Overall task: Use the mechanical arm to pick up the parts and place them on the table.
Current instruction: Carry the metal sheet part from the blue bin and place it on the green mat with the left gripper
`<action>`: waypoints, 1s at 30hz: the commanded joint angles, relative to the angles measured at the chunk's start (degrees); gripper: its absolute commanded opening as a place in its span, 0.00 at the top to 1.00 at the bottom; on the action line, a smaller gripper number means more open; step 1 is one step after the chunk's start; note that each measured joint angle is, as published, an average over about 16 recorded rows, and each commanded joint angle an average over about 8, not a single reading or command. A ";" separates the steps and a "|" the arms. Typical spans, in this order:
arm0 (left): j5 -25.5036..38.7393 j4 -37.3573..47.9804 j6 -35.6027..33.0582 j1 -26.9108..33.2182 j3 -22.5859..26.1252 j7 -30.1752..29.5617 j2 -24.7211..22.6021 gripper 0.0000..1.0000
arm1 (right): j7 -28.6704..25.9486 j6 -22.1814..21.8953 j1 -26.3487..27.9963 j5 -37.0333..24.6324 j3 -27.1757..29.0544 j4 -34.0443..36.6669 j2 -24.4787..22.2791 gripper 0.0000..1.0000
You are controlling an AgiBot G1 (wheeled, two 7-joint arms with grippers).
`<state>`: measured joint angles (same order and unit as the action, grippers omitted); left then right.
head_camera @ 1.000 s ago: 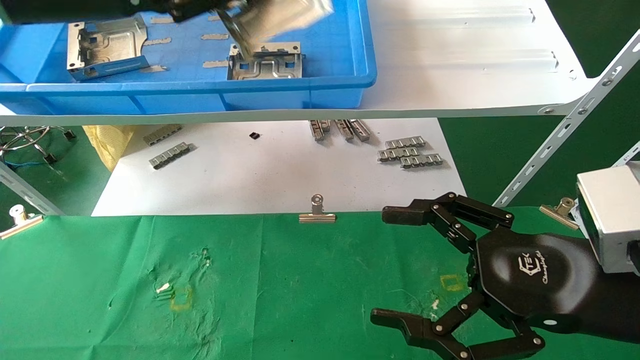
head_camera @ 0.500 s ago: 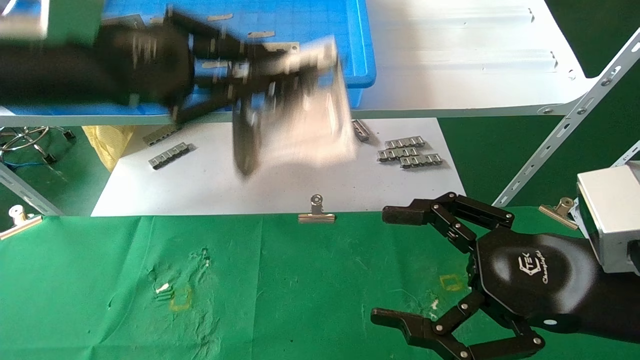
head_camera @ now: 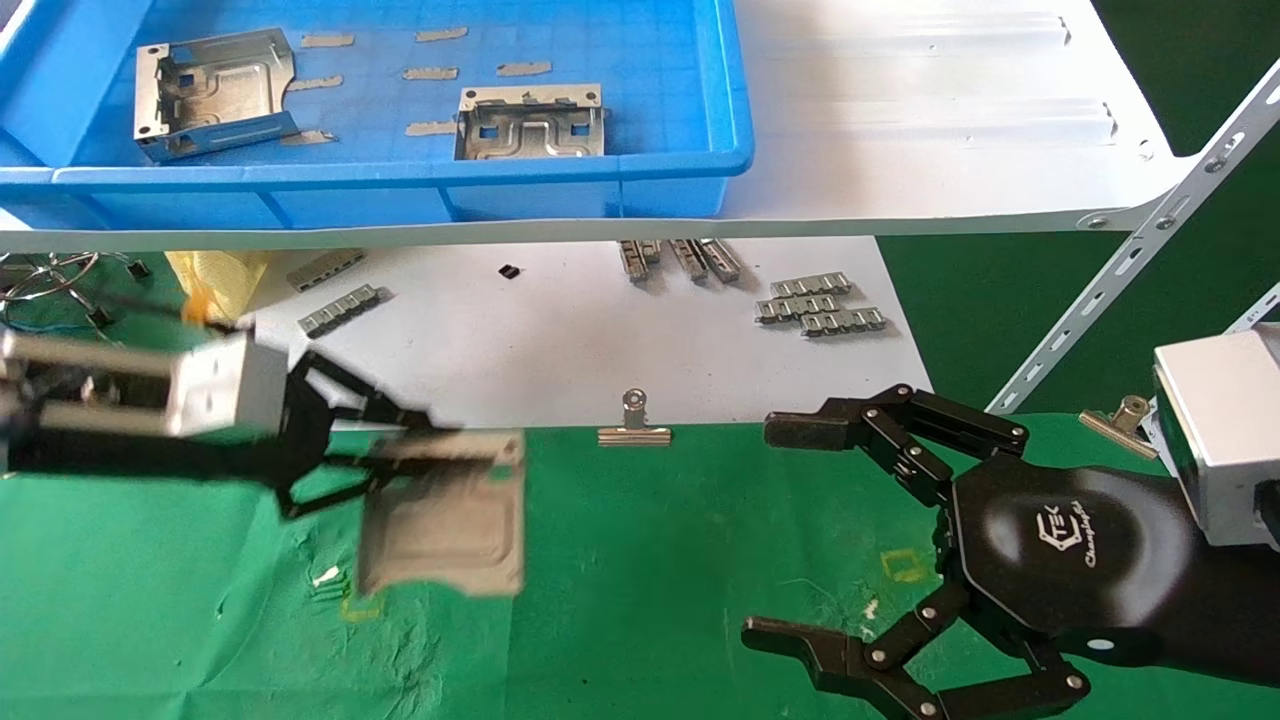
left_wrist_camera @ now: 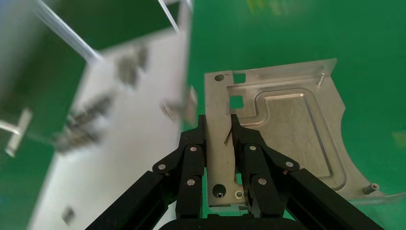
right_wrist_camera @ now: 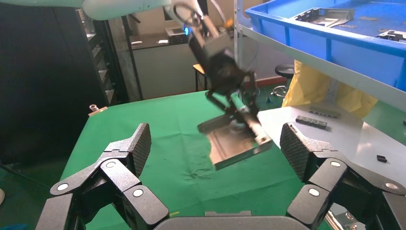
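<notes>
My left gripper (head_camera: 400, 442) is shut on one wall of a shiny sheet-metal bracket (head_camera: 440, 525) and holds it well above the green cloth table (head_camera: 650, 560), at its left side. In the left wrist view the fingers (left_wrist_camera: 194, 148) pinch the bracket's wall (left_wrist_camera: 219, 143) from both sides, and the bracket's floor (left_wrist_camera: 287, 124) hangs over the cloth. The right wrist view shows the same bracket (right_wrist_camera: 234, 143) tilted above the cloth. My right gripper (head_camera: 790, 535) rests open and empty at the lower right. Two more brackets (head_camera: 215, 90) (head_camera: 530, 122) lie in the blue bin (head_camera: 400, 180).
The bin stands on a white shelf board (head_camera: 900, 120) above the far side. Under it a white sheet (head_camera: 560, 350) carries grey ribbed clip strips (head_camera: 820, 302). Binder clips (head_camera: 634, 425) hold the cloth's far edge. A slanted shelf strut (head_camera: 1130, 260) stands at the right.
My left arm has carried the bracket from above the blue bin down and to the left, over the green cloth. The right arm has not moved.
</notes>
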<state>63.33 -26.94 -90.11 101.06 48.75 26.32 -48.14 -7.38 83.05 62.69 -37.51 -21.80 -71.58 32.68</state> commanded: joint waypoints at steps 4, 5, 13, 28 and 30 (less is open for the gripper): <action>3.60 5.25 0.44 -0.10 2.73 5.91 -0.12 1.00 | 0.00 0.00 0.00 0.00 0.00 0.00 0.00 0.00; 4.00 6.19 0.51 -0.05 3.02 6.87 -0.19 1.00 | 0.00 0.00 0.00 0.00 0.00 0.00 0.00 0.00; 5.39 12.63 0.39 0.07 4.31 12.94 -0.71 1.00 | 0.00 0.00 0.00 0.00 0.00 0.00 0.00 0.00; 6.57 18.43 0.21 -1.12 6.39 17.50 -2.63 0.00 | 0.00 0.00 0.00 0.00 -0.01 0.00 0.00 0.00; 6.95 18.88 0.41 -1.02 6.73 18.08 -2.81 0.00 | 0.00 0.00 0.00 0.00 -0.01 0.00 0.00 0.00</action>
<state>70.22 -7.99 -89.69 100.26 55.38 44.30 -50.88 -7.38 83.05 62.69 -37.51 -21.80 -71.58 32.68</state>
